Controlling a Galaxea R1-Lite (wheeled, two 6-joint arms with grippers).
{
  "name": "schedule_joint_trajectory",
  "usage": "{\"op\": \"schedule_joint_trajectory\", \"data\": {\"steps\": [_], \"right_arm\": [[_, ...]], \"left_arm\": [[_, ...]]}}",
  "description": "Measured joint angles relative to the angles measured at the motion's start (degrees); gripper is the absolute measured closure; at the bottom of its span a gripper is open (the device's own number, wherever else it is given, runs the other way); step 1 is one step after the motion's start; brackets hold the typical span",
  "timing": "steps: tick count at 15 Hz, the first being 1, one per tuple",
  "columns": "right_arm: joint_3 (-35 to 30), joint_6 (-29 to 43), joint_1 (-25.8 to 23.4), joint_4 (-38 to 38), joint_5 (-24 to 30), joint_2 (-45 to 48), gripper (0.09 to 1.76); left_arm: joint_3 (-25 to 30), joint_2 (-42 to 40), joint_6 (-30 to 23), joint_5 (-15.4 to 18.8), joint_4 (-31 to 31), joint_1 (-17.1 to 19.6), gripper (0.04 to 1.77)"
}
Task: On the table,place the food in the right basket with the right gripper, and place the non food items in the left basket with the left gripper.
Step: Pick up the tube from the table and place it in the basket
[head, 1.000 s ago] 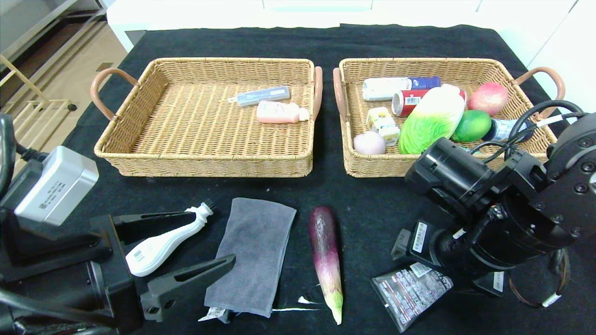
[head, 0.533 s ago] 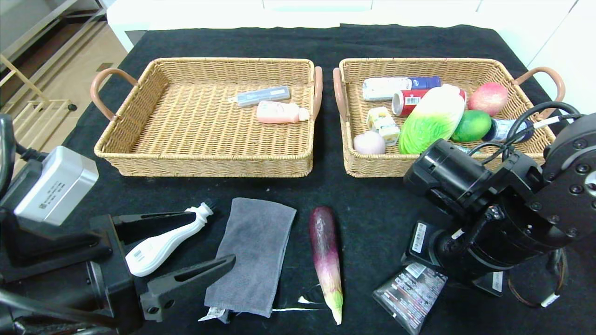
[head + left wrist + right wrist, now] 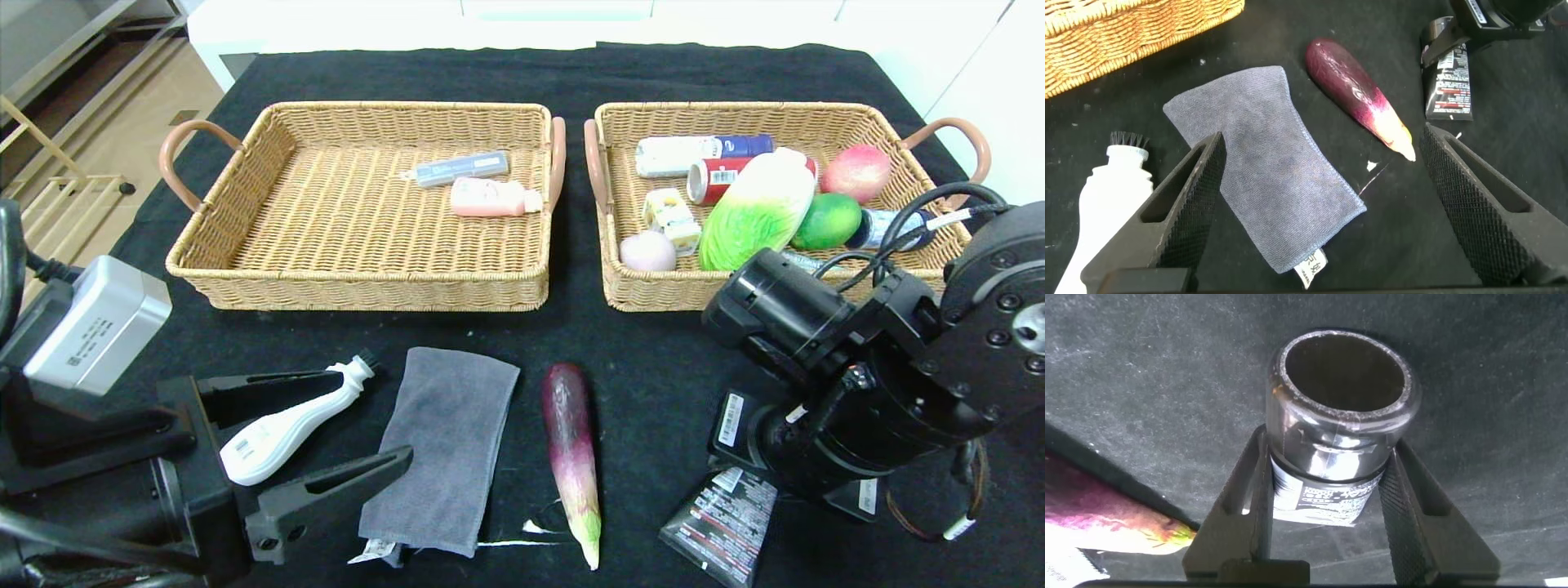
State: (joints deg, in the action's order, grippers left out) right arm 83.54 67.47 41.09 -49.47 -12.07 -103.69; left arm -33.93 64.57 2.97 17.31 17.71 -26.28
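Observation:
My right gripper is shut on a black squeeze tube at the front right of the table. The right wrist view shows the tube clamped between both fingers, its far end off the cloth. My left gripper is open and empty at the front left, over a grey towel. A white brush lies beside the towel. A purple eggplant lies right of the towel. In the left wrist view my left gripper frames the towel and the eggplant.
The left basket holds a grey tube and a pink bottle. The right basket holds a cabbage, fruit, cans and small packs, just behind my right arm. A black cloth covers the table.
My right gripper has closed on the black tube and turned it slightly toward the front. The left arm has not moved.

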Motion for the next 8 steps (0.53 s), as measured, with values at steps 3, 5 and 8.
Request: {"op": "schedule_joint_trajectory", "data": {"steps": [3, 5, 8], "right_arm": [[0.0, 0.0, 0.0, 0.0, 0.0, -0.2, 1.02], [0.0, 0.0, 0.1, -0.1, 0.1, 0.0, 1.02], [0.1, -0.4, 0.6, -0.3, 0.0, 0.9, 1.03]], "left_arm": [[0.0, 0.0, 0.0, 0.0, 0.0, 0.0, 0.09], [0.0, 0.0, 0.0, 0.0, 0.0, 0.0, 0.09], [0.0, 0.0, 0.0, 0.0, -0.1, 0.0, 0.09]]}}
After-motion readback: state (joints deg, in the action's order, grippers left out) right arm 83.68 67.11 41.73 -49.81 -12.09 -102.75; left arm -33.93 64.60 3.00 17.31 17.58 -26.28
